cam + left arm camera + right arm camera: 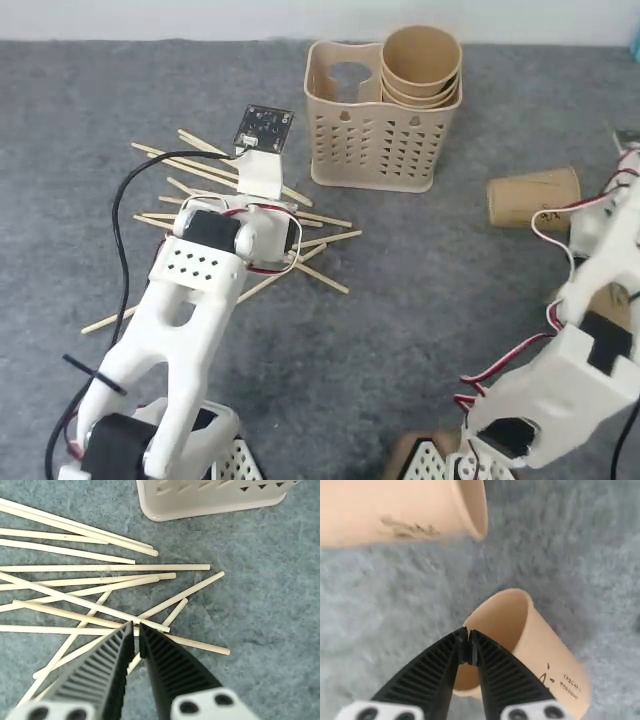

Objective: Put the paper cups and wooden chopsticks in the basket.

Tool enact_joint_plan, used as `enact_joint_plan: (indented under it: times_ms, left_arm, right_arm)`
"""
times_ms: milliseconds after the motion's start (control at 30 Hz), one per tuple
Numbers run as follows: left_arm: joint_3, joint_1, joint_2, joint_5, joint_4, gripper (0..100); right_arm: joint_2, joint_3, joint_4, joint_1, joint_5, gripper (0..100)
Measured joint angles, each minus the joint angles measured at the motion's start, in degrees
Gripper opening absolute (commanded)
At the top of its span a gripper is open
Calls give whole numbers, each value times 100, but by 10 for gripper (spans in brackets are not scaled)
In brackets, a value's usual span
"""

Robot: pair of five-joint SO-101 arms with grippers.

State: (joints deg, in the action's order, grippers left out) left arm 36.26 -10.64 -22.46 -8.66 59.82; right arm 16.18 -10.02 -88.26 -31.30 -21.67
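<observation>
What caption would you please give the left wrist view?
Left gripper shut over scattered wooden chopsticks beside the basket.

The right gripper (468, 637) has its black ribbed jaws drawn together on the rim of a paper cup (530, 640) lying on its side, one jaw across the mouth. A second paper cup (395, 505), also on its side, lies apart on the grey cloth (570, 545).

Chopsticks (325, 240) partly beneath the left arm (190, 300)
</observation>
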Motion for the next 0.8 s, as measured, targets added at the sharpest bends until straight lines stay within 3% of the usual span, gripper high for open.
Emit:
enact_joint_plan:
  times_ms: [800]
  left_arm:
    - [0,0,0,0,0,15]
  right_arm:
    - [-1292,0,-1178,-2901,-2769,18]
